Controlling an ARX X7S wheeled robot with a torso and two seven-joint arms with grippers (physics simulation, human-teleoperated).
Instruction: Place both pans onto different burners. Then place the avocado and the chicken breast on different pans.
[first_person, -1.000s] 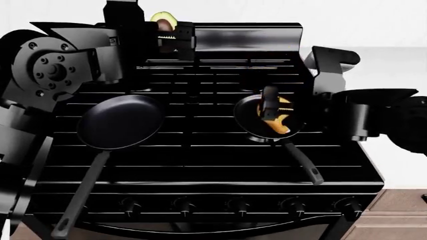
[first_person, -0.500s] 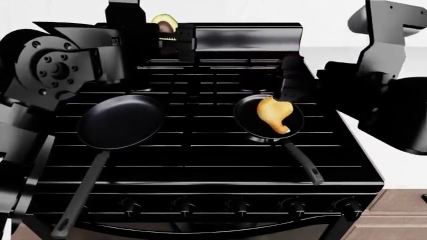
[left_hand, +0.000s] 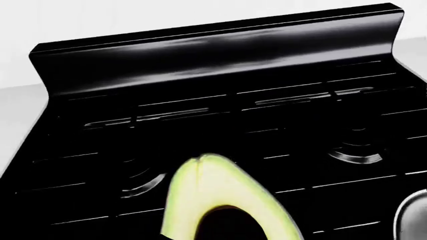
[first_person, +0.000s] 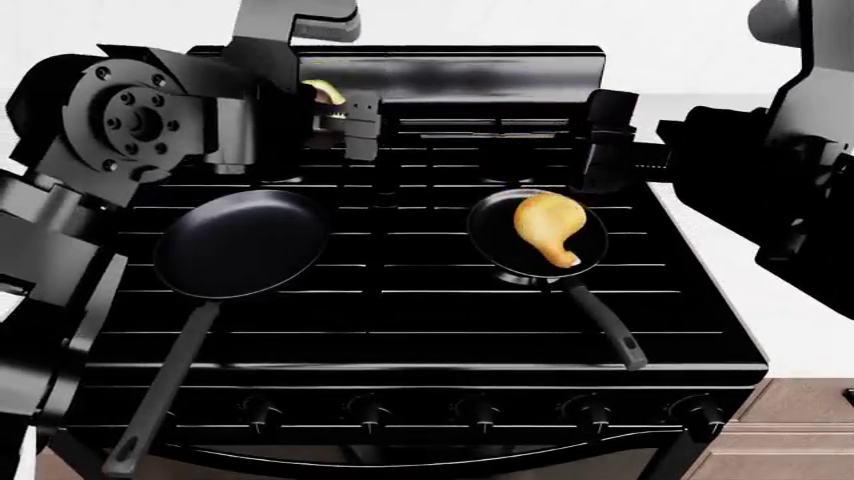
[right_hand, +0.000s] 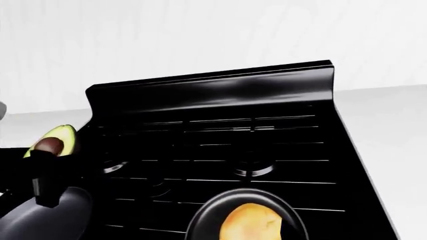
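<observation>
Left wrist view: the avocado (left_hand: 223, 200) sits close to the camera, above the stove (left_hand: 220, 50) grates.

Head view: the left hand (first_person: 340, 115) is clamped on the avocado (first_person: 320, 93) behind the empty pan (first_person: 243, 243). The chicken (first_person: 547, 227) lies in the right pan (first_person: 538, 240). The right hand (first_person: 603, 140) hangs near it; it is apart.

Right wrist view: chicken (right_hand: 250, 222) in its pan (right_hand: 245, 220).

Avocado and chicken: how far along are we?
Done: both pans sit on separate burners of the range, and the chicken breast lies in the right pan. In hand: the left gripper holds the avocado over the back of the stove; the right gripper is off the chicken, empty. Left: set the avocado in the empty left pan.
</observation>
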